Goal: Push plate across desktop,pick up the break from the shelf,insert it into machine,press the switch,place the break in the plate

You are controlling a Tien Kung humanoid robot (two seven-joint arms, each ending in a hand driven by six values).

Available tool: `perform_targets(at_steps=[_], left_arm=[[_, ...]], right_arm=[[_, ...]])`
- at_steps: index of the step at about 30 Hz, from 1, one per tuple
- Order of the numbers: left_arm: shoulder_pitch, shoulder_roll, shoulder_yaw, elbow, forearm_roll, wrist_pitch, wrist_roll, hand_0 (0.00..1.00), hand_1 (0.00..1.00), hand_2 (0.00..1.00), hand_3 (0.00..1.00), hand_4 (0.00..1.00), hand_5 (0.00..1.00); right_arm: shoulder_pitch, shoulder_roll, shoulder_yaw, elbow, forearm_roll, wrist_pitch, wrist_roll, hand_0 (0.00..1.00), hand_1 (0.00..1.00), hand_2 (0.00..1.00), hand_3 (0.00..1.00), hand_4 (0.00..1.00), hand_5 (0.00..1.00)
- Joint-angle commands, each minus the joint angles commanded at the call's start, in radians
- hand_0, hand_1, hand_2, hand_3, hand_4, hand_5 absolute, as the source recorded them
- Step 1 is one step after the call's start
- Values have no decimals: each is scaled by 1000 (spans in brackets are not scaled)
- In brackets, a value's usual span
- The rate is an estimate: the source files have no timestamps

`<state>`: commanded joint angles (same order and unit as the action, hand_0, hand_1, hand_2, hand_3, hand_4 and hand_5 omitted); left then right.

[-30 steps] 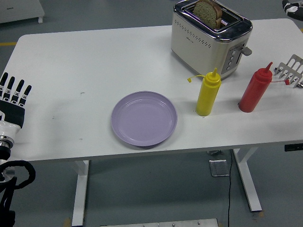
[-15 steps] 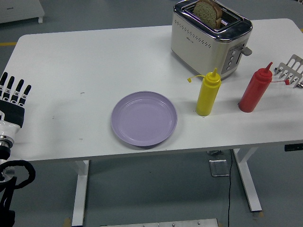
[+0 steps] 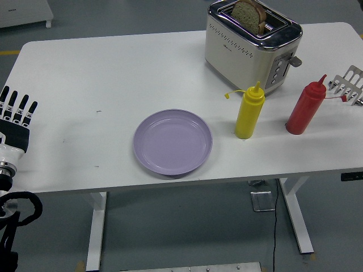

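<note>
Nothing on the table has shifted over the last second: every object sits where it did, and the left hand (image 3: pixel 16 116) has not moved. Only the right hand is moving, which suggests an action under way rather than a pause between steps.

Taking the plate (image 3: pixel 173 141) as the landmark: it lies near the table's (image 3: pixel 85 73) front edge, empty. Well to its left, at the table's left edge, the left hand rests with fingers straight and released, holding nothing. The right hand is out of view. Just right of the plate stands the yellow bottle (image 3: pixel 249 113), and farther right the red bottle (image 3: pixel 306 107). Beyond the red bottle, at the right edge, part of the rack (image 3: pixel 349 84) shows; it looks empty, though most of it is cut off.

Far behind and right of the plate stands the toaster (image 3: pixel 252 45), with the bread (image 3: pixel 249 16) upright in its slot, its top well above the rim. The lever (image 3: pixel 295 60) seems raised, so the bread is probably ready to lift out and carry to the plate.
</note>
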<state>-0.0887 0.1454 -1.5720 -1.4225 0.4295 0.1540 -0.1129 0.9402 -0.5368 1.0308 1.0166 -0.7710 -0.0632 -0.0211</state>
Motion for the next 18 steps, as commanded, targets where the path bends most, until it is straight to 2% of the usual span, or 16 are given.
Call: perform_targets(at_steps=[9, 18], left_arm=[[2, 0, 1, 0, -1, 0, 0, 825, 873, 945, 833, 616, 998], [7, 3, 5, 2, -1, 1, 2, 824, 873, 945, 832, 616, 998]], right_arm=[[112, 88, -128, -116, -219, -7, -41, 935, 890, 928, 944, 814, 297], [225, 201, -289, -252, -482, -29, -102, 942, 901, 929, 941, 809, 321]])
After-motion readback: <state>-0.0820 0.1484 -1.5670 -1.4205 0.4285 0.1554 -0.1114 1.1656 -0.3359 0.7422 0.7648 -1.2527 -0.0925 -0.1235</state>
